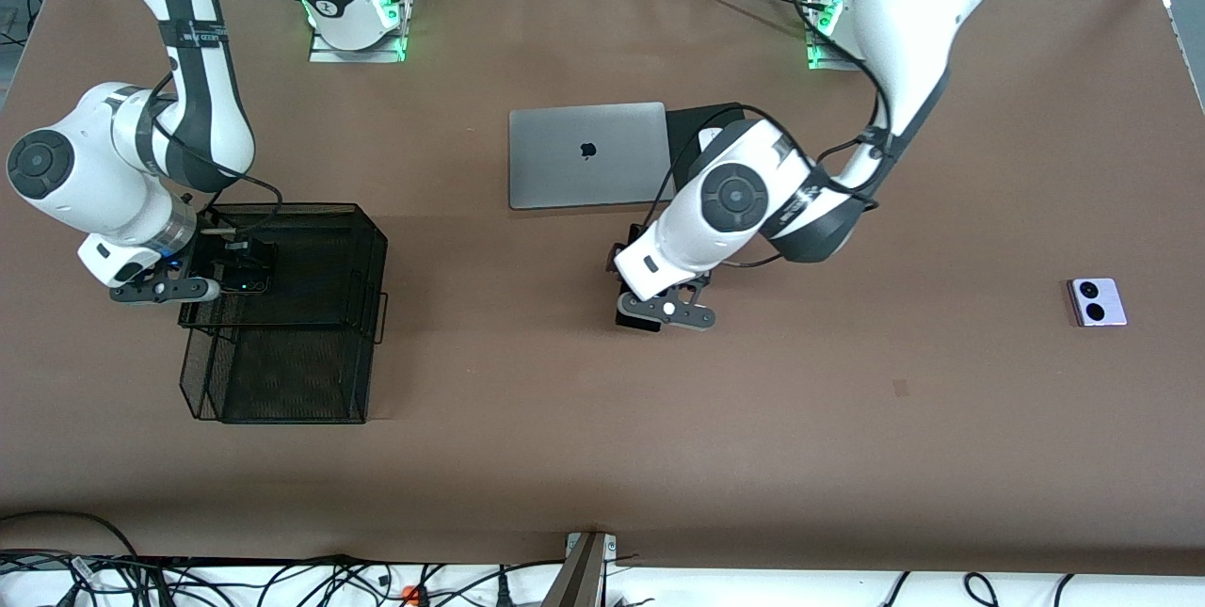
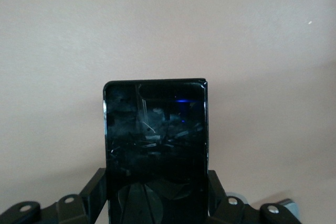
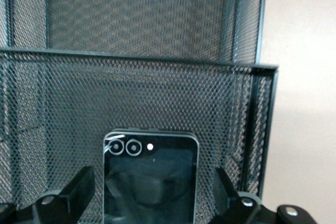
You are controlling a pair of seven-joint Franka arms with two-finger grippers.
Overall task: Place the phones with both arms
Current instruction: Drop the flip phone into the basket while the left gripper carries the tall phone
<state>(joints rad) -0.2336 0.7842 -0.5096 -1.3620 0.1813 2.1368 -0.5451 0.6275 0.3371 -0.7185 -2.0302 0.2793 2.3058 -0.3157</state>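
— Mesh tray (image 1: 282, 372) sits nearest the camera; what's over it?
— Right hand (image 1: 247, 261), its fingers apart beside the flip phone (image 3: 150, 182) lying inside.
— And the left hand (image 1: 659, 301)?
— Clamped on the slim phone (image 2: 155, 150), mid-tabletop (image 1: 565, 419); the lavender phone (image 1: 1098, 302) lies toward the left arm's end

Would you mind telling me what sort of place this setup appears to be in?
Most likely a robotics lab bench. Two arms are bolted to a brown table, with loose cables along its edge. Office props are laid out: a closed laptop, a black mesh tray and a lavender phone.
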